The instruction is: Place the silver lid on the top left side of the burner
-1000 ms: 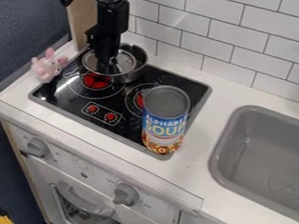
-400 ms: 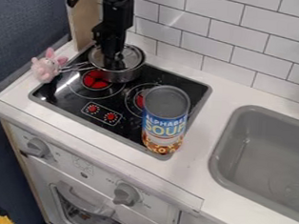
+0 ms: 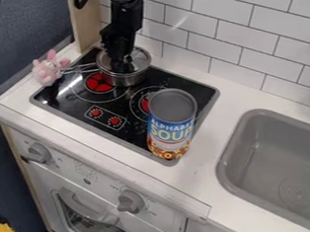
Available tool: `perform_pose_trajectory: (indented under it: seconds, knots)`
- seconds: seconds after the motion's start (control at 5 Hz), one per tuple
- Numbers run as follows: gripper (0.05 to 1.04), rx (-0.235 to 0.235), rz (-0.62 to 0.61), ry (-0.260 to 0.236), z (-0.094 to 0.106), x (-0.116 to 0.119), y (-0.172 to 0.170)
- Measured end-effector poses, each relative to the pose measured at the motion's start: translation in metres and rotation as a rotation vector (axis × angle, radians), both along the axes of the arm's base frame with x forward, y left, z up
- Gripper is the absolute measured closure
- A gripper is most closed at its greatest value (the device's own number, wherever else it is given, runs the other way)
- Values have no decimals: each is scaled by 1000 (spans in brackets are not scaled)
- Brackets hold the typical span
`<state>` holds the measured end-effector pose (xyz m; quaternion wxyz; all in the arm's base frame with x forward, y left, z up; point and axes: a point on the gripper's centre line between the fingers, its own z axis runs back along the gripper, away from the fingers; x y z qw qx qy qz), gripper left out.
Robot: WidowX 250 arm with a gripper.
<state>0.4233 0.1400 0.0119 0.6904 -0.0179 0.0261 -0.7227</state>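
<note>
The black gripper (image 3: 123, 65) hangs at the back left of the stove, low over the silver lid (image 3: 140, 58). This round lid lies at the top of the small metal pot (image 3: 129, 80), and the gripper hides its middle and part of its left side. Whether the lid sits flat on the rim cannot be told. Behind and right of the red left burner (image 3: 99, 83), the pot stands on the black stove top (image 3: 80, 99), its wire handle pointing left.
A large soup can (image 3: 171, 125) stands upright at the stove's right front. The pink plush toy (image 3: 49, 68) sits by the left edge, close to the pot handle. A grey sink (image 3: 249, 148) is at the right, and a tiled wall (image 3: 232, 36) rises behind.
The gripper has moved a little to the right, and the lid has shifted right with it over the pot. The pot has shifted slightly and its handle sits farther back. Can and toy have stayed put.
</note>
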Motion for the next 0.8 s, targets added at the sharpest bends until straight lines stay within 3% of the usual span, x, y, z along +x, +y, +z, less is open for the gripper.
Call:
perform_pose_trajectory:
  seconds: [0.2,0.4,0.6,0.8]
  knots:
    - [159,2,-1,4,1,-1,-1]
    - [70,5,-4,12,0,-1,-7]
    - [74,20,5,22,3,-3,-10]
    - [79,43,4,-28,27,-2,-15]
